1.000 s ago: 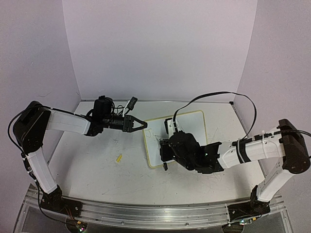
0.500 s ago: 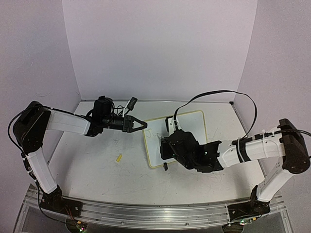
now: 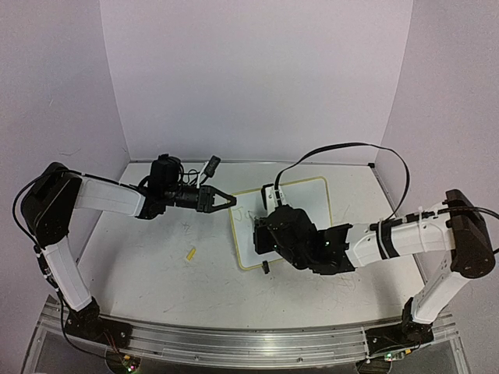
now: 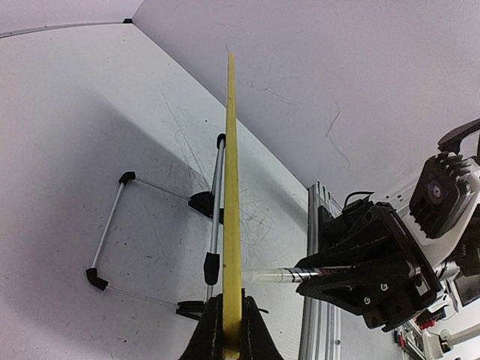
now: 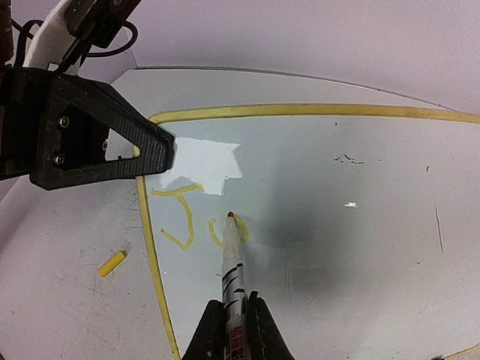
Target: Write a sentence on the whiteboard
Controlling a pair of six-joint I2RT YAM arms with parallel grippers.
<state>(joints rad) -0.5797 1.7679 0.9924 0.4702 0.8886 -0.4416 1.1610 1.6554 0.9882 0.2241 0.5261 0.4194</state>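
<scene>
Whiteboard (image 3: 312,201) in left pincer (image 3: 231,200), right pincer (image 5: 235,324) pressing pen (image 5: 232,262)

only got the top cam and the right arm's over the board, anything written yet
Observer: Yes. The right wrist view shows yellow writing on the board: a J and a second letter started.
Operator: pen gripped ok
Observer: The right gripper is shut on the pen, with its tip touching the board.
Operator: and the left
Observer: The left wrist view shows the left gripper clamped on the board's yellow edge.
</scene>
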